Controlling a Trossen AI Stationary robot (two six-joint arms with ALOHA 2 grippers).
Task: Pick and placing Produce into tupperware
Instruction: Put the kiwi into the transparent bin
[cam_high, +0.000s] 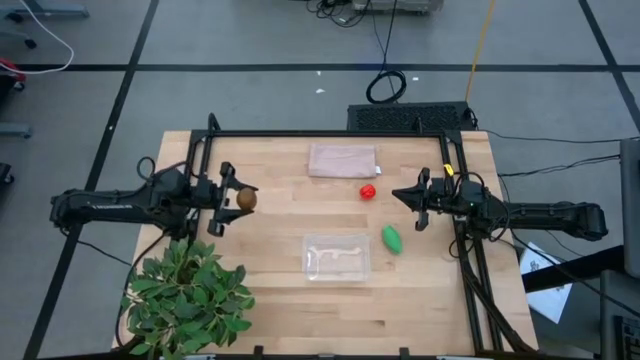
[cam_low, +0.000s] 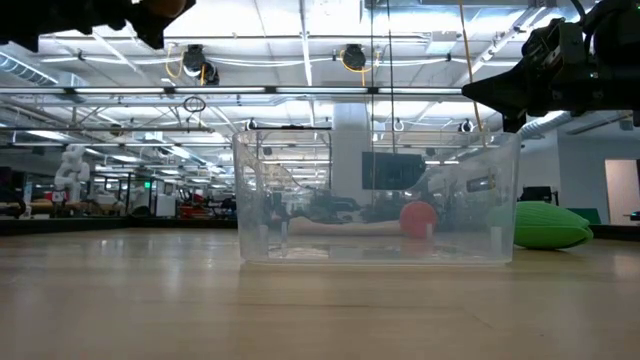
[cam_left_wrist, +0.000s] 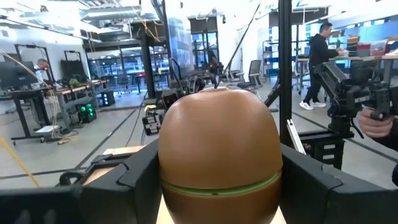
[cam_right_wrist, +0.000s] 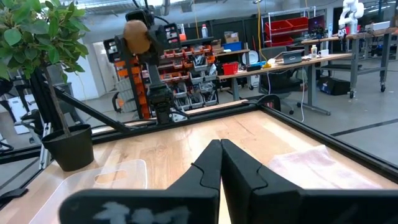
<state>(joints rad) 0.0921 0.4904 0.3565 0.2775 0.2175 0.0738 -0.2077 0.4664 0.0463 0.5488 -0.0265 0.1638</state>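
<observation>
While our left pincer (cam_high: 236, 199) grips the kiwi (cam_high: 245, 199) at mid-left of frame, above the desk (cam_high: 270, 290), w/ tupperware (cam_high: 337, 256) lower centre, we judge it light, firm, fuzzy; hold across its middle. Right pincer (cam_high: 404, 194) closed, empty.

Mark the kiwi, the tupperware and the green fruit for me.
kiwi (cam_high: 245, 199): high view, middle of the brown fruit held in the left gripper (cam_high: 236, 199).
tupperware (cam_high: 337, 271): high view, its near rim.
green fruit (cam_high: 392, 239): high view, middle of the oval, lying on the table right of the tupperware.
</observation>
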